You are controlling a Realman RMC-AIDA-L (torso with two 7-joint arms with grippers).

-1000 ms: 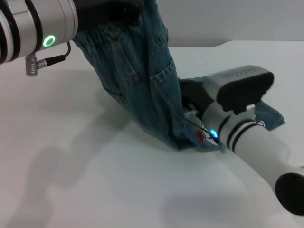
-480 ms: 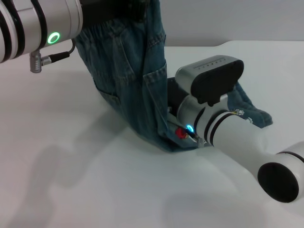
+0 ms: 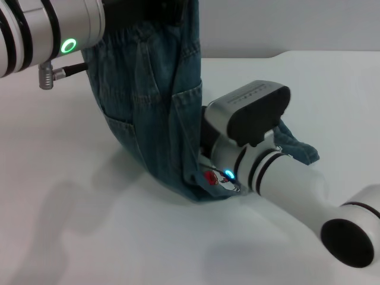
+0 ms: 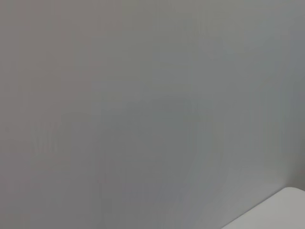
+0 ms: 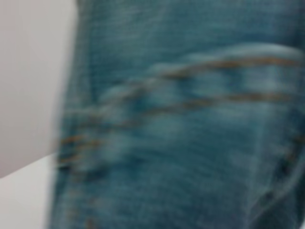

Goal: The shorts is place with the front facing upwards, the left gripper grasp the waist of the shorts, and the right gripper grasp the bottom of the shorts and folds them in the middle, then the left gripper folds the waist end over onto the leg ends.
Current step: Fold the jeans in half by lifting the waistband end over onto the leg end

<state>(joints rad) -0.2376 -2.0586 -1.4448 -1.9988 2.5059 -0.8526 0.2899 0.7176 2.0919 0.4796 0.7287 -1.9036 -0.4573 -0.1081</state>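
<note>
My left hand (image 3: 160,12) holds the waist of the shorts (image 3: 148,113) up high, the legs hang below it by my right hand (image 3: 208,139), grip hidden, so the fold over is not done yet.

The left gripper (image 3: 148,12) is cut off at the frame edge above the shorts (image 3: 148,107). The right gripper's fingers are hidden behind the shorts. The leg ends (image 3: 297,148) are partly covered.

The left gripper (image 3: 148,12) holds the shorts (image 3: 148,113) up by the waist; they hang to the table (image 3: 71,196). The right gripper's fingers are behind their middle.
</note>
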